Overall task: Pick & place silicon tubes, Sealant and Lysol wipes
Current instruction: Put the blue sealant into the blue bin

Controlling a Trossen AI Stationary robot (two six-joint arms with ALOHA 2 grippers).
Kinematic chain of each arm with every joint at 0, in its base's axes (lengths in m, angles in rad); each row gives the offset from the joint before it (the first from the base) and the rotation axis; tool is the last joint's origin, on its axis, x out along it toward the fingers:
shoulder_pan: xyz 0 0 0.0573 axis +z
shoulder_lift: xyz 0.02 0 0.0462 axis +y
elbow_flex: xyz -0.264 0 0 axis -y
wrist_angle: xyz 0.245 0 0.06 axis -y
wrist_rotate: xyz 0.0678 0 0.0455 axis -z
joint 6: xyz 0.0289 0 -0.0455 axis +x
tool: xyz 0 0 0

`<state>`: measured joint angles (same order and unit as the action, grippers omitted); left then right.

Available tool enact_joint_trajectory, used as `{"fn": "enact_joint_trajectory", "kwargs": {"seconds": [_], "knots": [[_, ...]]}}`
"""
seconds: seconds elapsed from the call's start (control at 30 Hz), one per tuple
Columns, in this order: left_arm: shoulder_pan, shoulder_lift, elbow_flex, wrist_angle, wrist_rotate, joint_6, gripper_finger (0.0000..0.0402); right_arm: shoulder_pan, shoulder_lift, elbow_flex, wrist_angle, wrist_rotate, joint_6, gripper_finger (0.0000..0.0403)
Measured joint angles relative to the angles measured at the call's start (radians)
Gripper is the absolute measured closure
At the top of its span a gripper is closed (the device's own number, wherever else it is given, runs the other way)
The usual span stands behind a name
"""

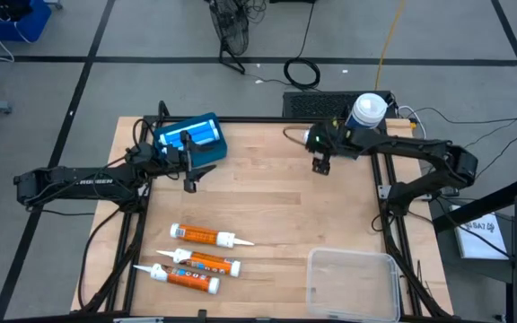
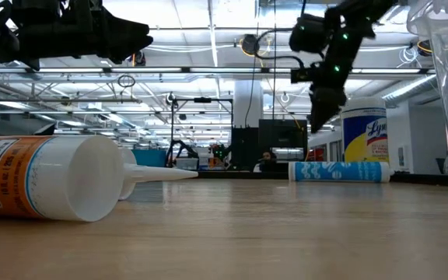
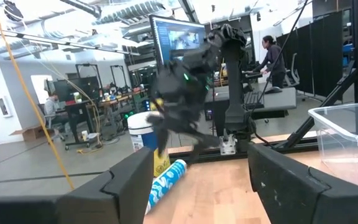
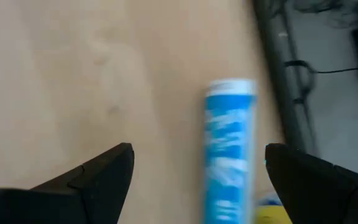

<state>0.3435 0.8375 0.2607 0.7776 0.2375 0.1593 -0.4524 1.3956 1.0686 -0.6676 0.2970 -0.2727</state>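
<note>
fingers of right gripper point(image 4: 194, 180) spread apart above blue tube point(image 4: 230, 149), not touching.

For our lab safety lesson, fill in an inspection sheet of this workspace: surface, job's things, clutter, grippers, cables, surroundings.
Surface: wooden table, no spills seen.
Job's things: three orange tubes lying front left; blue-white tube lying by the upright Lysol wipes, back right.
Clutter: blue box; clear bin.
Grippers: left gripper open beside the blue box; right gripper open, near the blue-white tube.
Cables: black coil on the floor.
Surroundings: person at a desk.
</note>
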Motion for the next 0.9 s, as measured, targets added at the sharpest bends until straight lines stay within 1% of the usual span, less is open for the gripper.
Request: {"fn": "enact_joint_trajectory", "kwargs": {"seconds": [0.03, 0.1, 0.2, 0.27, 0.43, 0.57, 0.63, 0.77, 0.9], "knots": [[0.000, 0.000, 0.000, 0.000, 0.000, 0.000, 0.0137, -0.011, 0.010, 0.044, -0.023, 0.013, -0.007, 0.0064], [0.000, 0.000, 0.000, 0.000, 0.000, 0.000, 0.0134, -0.043, 0.031, 0.122, -0.079, 0.005, -0.022, 0.0064], [0.000, 0.000, 0.000, 0.000, 0.000, 0.000, 0.0134, -0.112, 0.081, 0.247, -0.151, -0.104, -0.021, 0.0064], [0.000, 0.000, 0.000, 0.000, 0.000, 0.001, 0.0136, -0.169, 0.127, 0.297, -0.212, -0.165, -0.006, 0.0064], [0.000, 0.000, 0.000, 0.000, 0.000, 0.000, 0.0145, -0.266, 0.261, 0.308, -0.367, -0.172, -0.005, 0.0064], [0.000, 0.000, 0.000, 0.000, 0.000, -0.001, 0.0148, -0.286, 0.346, 0.308, -0.439, -0.167, -0.006, 0.0064], [0.000, 0.000, 0.000, 0.001, 0.000, -0.001, 0.0146, -0.283, 0.358, 0.309, -0.436, -0.141, -0.017, 0.0064], [0.000, 0.000, 0.000, 0.000, 0.000, -0.002, 0.0138, -0.280, 0.367, 0.312, -0.440, -0.176, -0.037, 0.0064], [0.000, 0.000, 0.000, 0.000, 0.000, -0.003, 0.0133, -0.269, 0.338, 0.312, -0.429, -0.172, -0.038, 0.0065]]}}
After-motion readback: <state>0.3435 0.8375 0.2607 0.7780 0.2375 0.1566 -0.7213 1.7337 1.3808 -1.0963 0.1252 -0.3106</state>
